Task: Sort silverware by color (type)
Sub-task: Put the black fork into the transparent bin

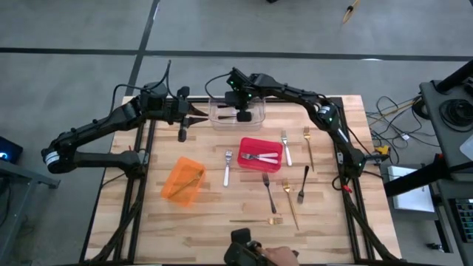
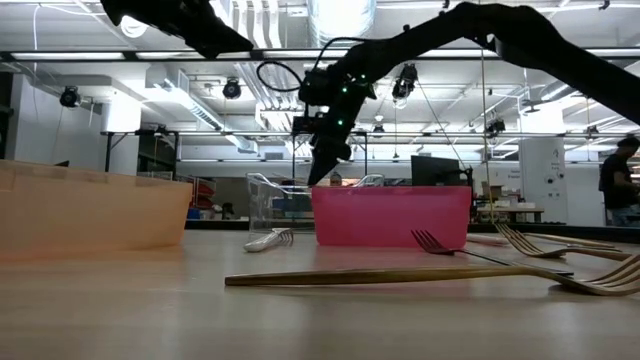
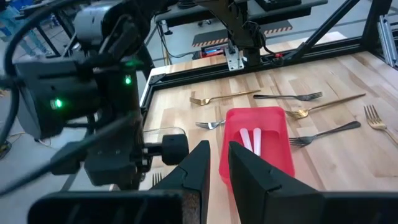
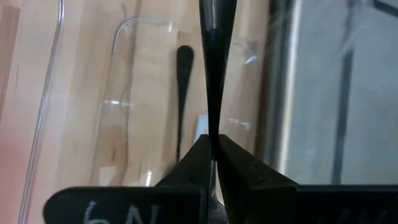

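Black is the utensil the right gripper is pinching, its fingers clamped together on the thin handle as it is hanging over the clear bin at the far edge of the table; another black piece is lying inside that bin. The left gripper is hovering just beside the clear bin, its fingers nearly together with only a narrow gap and nothing between them. Silver utensils are lying in the red bin, and a gold one is sitting in the orange bin. Loose forks in silver, gold and black are lying scattered on the wood around the red bin.
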Controlling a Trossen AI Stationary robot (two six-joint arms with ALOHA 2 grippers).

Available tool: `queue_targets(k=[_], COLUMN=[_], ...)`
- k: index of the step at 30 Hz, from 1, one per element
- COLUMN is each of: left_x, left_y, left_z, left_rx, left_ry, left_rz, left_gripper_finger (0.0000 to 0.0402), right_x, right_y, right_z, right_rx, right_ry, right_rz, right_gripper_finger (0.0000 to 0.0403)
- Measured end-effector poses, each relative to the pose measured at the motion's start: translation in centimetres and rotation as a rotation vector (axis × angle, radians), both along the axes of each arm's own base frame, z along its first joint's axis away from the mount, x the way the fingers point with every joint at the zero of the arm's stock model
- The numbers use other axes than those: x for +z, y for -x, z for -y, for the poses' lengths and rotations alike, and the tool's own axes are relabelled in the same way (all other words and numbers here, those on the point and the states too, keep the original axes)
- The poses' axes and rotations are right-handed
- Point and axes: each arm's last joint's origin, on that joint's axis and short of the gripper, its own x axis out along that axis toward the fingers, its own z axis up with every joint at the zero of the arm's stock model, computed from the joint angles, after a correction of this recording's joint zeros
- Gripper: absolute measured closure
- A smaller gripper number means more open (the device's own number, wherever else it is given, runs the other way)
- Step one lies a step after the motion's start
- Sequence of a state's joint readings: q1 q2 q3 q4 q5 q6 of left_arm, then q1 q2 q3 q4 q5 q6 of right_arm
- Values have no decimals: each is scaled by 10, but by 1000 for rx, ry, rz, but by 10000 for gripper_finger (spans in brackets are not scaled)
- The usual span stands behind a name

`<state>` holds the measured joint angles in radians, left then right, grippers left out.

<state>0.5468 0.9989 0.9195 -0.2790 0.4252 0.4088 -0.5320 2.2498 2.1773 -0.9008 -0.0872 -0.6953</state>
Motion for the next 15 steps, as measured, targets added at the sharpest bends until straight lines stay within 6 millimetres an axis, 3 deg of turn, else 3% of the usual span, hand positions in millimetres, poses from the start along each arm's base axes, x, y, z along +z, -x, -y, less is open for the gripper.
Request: queue_targets(k=[15], left_x=[0], left_y=[0], left_z=[0], left_rx=[0], left_ry=[3], left_rz=[-5], left_gripper_finger=[361], right_x=[-29], right_y=[-7], right_z=[1], right_rx=[-43], right_ry=[-84], right_rz=[-34], right_gripper_finger=[394])
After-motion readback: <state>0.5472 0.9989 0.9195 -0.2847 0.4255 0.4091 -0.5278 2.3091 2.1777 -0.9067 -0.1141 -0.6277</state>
